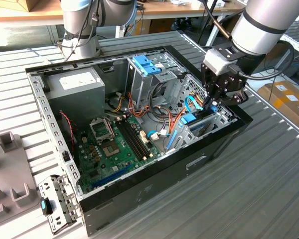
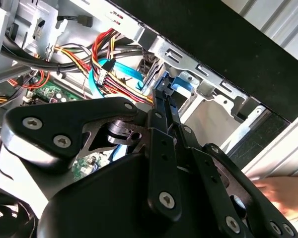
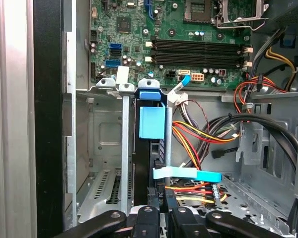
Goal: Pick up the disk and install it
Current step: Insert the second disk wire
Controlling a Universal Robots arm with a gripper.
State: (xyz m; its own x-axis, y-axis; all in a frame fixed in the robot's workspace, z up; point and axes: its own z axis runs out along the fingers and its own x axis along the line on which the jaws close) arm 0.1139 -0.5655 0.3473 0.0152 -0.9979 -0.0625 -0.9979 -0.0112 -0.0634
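Grey ribbed table [image 1: 269, 189] carries an open black computer case [image 1: 154, 184] with a green circuit board [image 1: 109, 149] on its floor. The disk [image 3: 152, 121], in its light-blue frame, stands on edge in the metal bay at the case's corner on the exterior view's right. The tool [image 3: 161, 210] is narrow, pinching the disk's near end.

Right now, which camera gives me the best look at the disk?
The first wrist view: the disk stands on edge in the metal bay, its light-blue carrier facing the camera, above the gripper. In the exterior view it is a small blue patch; in the second wrist view the gripper's linkage partly hides it.
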